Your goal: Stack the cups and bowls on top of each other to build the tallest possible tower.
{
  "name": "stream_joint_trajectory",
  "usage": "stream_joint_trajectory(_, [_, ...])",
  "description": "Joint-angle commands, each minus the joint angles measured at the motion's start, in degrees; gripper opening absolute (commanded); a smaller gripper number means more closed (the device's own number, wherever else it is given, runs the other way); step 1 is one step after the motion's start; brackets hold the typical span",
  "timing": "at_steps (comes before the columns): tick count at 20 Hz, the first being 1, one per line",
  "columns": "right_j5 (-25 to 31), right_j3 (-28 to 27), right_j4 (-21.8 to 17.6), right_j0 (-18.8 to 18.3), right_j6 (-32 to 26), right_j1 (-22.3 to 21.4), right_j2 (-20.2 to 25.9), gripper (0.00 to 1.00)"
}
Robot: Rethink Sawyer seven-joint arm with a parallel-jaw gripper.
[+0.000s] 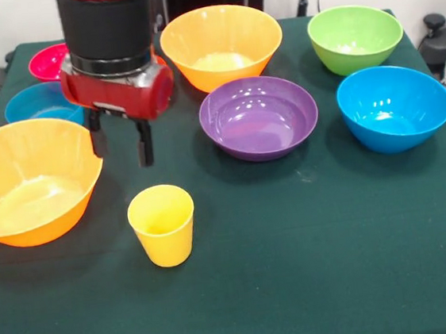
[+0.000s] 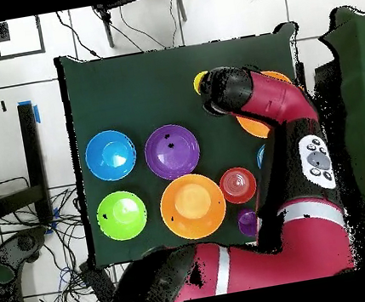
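I see no readable writing; my claw (image 1: 121, 150) hangs open and empty above the opaque yellow plastic tumbler (image 1: 163, 224) on the green tabletop (image 1: 311, 245).

A yellow cup (image 1: 163, 224) and orange bowls (image 1: 30, 187) sit on a dark green tablecloth (image 1: 313, 269). Other bowls are purple (image 1: 258, 117), blue (image 1: 394, 107), lime green (image 1: 355, 37) and pink (image 1: 48, 62). The arm (image 1: 110, 43) is red and black.
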Motion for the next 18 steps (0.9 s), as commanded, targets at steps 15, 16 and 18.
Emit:
stream_joint_trajectory(15, [-6.55, 11.87, -6.65, -6.12, -2.98, 3.19, 9.89, 1.0])
stream_joint_trajectory(16, [-7.27, 11.78, -6.96, -6.34, -2.92, 3.66, 10.08, 1.0])
stream_joint_trajectory(18, [-8.14, 11.28, -7.86, -6.3, -2.35, 4.32, 9.91, 1.0])
